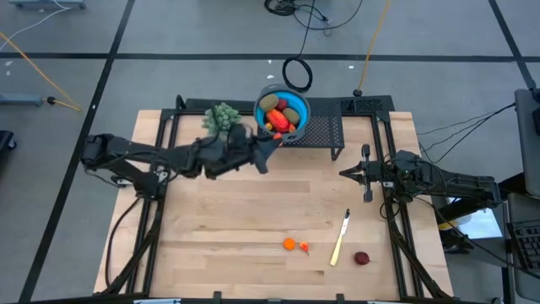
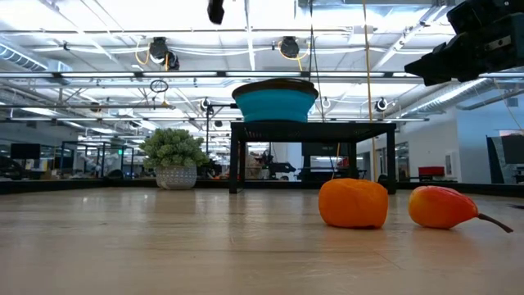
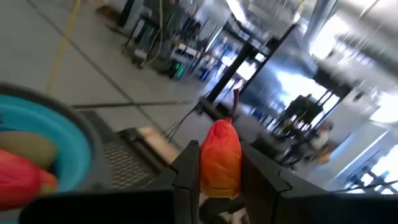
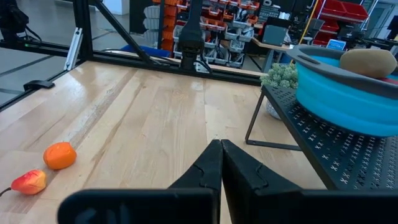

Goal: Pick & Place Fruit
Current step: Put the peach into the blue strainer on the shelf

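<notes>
While left gripper [image 3: 219,171] hovers beside round blue bowl [image 1: 283,111] on black mesh stand [image 1: 325,133], jaws pinching red-orange elongated toy fruit [image 3: 220,157]. Bowl holds more fruit. Two tiny orange pieces [image 1: 294,246] and dark red round piece [image 1: 361,258] on near wooden surface [image 1: 236,219]. Right gripper [image 4: 221,163] at right, jaws pressed together.

The left hand [image 3: 219,180] hides the lower part of the orange fruit [image 3: 220,157] it grips; beside it, the blue bowl [image 3: 59,134] is cut off by the edge.
</notes>
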